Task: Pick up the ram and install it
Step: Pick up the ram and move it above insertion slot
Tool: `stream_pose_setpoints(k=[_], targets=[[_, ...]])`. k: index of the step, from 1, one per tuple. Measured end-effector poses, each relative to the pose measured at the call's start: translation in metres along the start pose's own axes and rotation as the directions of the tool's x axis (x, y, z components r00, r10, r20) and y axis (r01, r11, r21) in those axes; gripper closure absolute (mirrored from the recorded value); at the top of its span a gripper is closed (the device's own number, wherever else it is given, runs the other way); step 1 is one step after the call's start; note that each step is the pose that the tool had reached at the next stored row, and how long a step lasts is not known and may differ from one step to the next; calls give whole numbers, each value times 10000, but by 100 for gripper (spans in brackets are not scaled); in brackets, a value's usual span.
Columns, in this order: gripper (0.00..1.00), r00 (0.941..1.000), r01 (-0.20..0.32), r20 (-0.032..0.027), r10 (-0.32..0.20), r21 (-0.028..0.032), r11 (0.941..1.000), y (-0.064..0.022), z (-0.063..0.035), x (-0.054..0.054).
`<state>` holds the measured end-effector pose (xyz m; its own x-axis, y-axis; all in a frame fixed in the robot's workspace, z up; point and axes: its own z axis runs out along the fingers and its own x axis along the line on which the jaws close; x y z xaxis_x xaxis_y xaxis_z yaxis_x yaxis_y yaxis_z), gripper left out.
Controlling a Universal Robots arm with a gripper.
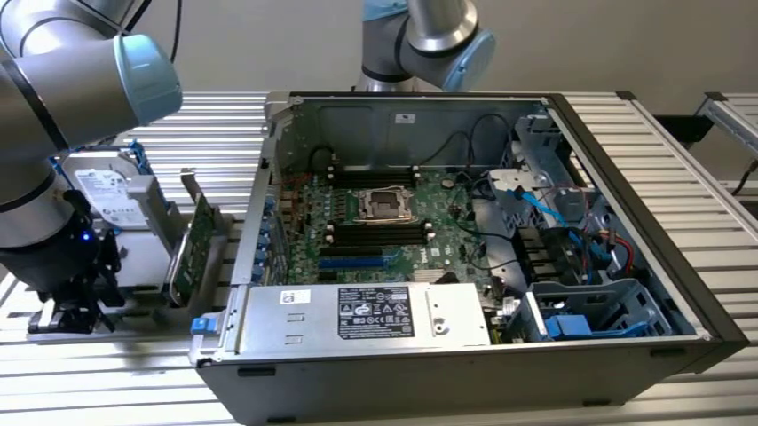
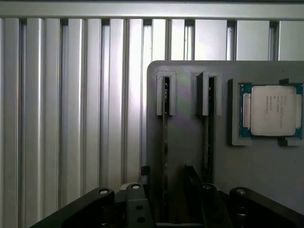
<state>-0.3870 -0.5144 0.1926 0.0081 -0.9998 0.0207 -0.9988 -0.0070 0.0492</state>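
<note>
Downward, claw (image 2: pixel 166 175) hangs spread astride upright ram (image 2: pixel 165 128).

This is a robotics lab set up for computer assembly. The worktop (image 1: pixel 663 151) is built of ribbed aluminium profiles, not office or home furniture, and a bare pale wall (image 1: pixel 237 44) runs behind it. Two grey industrial robot arms with pale blue joint caps stand over it, one (image 1: pixel 71 80) at the upper left of the exterior view and another (image 1: pixel 427 35) at the top centre. A desktop computer case (image 1: pixel 474 382) lies open mid-frame, its motherboard (image 1: pixel 355 231) and power supply (image 1: pixel 367 315) exposed. In the wrist view, a grey fixture (image 2: pixel 256 180) keeps parts in fixed seats: the ram (image 2: pixel 165 142) on edge in a slot, a bare processor (image 2: pixel 273 110) in a pocket.
</note>
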Motion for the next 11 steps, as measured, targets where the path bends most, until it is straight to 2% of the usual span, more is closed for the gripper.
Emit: stream_pose_setpoints(k=[4, 5, 6, 8, 11], targets=[[60, 10000, 0, -3, 0, -2, 10000, 0, 0, 0], [73, 10000, 0, -5, 0, -2, 10000, 0, 1, 0], [73, 10000, -1, -7, 1, -3, 10000, 0, 1, 0], [85, 10000, 0, -9, 0, -5, 10000, 0, 1, 0], [86, 10000, -1, -12, 1, -7, 10000, 0, 2, 0]])
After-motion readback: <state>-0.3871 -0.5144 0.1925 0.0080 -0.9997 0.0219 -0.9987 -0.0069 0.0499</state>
